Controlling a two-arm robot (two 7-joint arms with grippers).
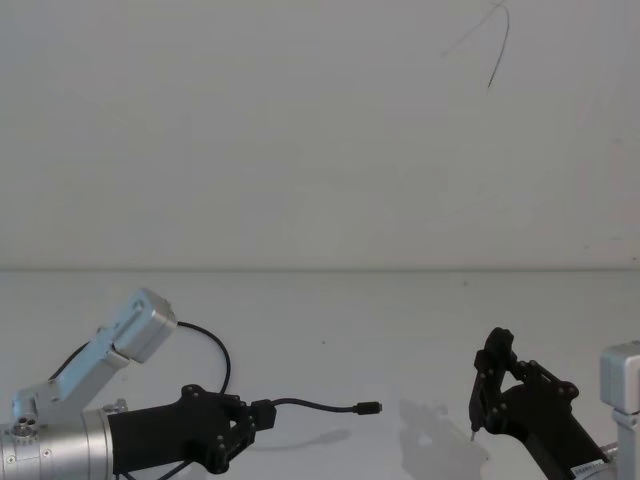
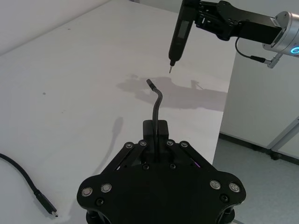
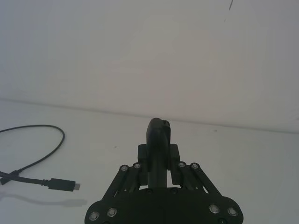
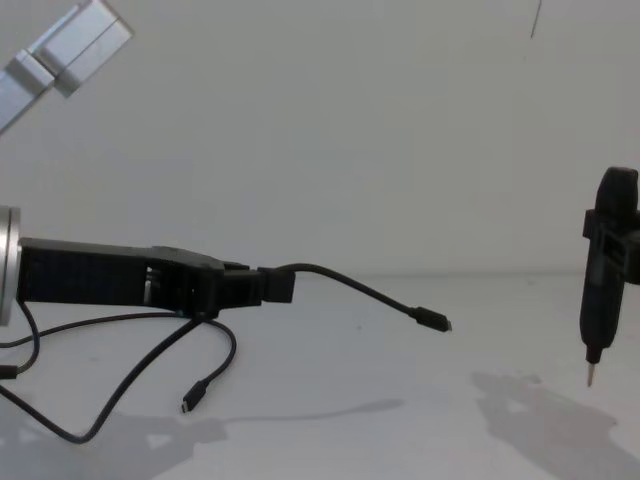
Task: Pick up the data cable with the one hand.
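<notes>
The left pincer (image 4: 272, 286) is closed tight on the data cable (image 4: 352, 286), gripping it a little way back from one plug. The left arm comes in low from the left edge of the chest view. Its black housing lies nearly level above the white surface (image 1: 330, 310), with the fingers pointing toward the middle. From the closed tips the cable's short free end arches up slightly, then droops forward. Its plug (image 4: 434, 320) hangs in the air clear of the surface, with a thin shadow beneath. Behind the grip the rest of the cable sags under the arm in loose loops. The other plug (image 2: 46, 206) seems to lie on the surface, though the views leave this uncertain.

The right pincer (image 1: 497, 385) sits at the lower right of the head view, well apart from the left one. It is clamped around a black pen-shaped tool (image 4: 603, 270), which it holds upright with the metal tip down and off the surface. The cable's raised plug points toward that tool, with a clear gap between them.
</notes>
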